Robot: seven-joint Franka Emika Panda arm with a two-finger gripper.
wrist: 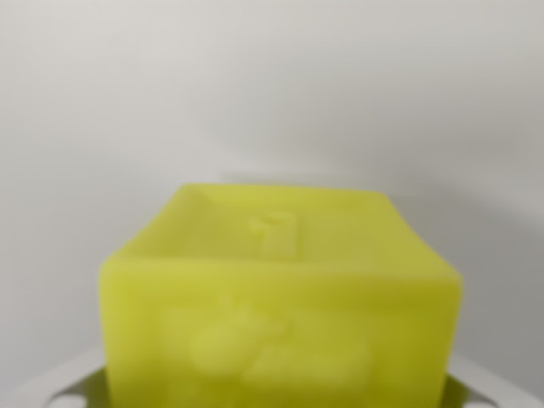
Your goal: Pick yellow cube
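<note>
1. Wrist view's left, bottom corner: a pale grey-white part [64,382] juts out from behind the cube's lower left edge. It is blurred; probably part of the claw, but I cannot confirm it.
2. Centre: the yellow cube [280,314] fills the lower half of the view, very close to the camera and out of focus. Its top face and the face toward the camera are both visible; the top face narrows toward the back.
3. Centre, top face: a small raised numeral 1 in the same yellow, standing a little forward of the face's middle.
4. Centre, front face: faint embossed relief [272,344], shapes too soft to read.
5. Wrist view's right, bottom corner: a second pale part [489,382] showing beside the cube's lower right edge, mirroring the left one.
6. Background: a plain light grey surface [272,85] behind and above the cube, featureless; whether tabletop or wall, cannot tell.
7. Claw state: fingertips not clearly visible; cannot tell whether it is released or grasping the cube.
</note>
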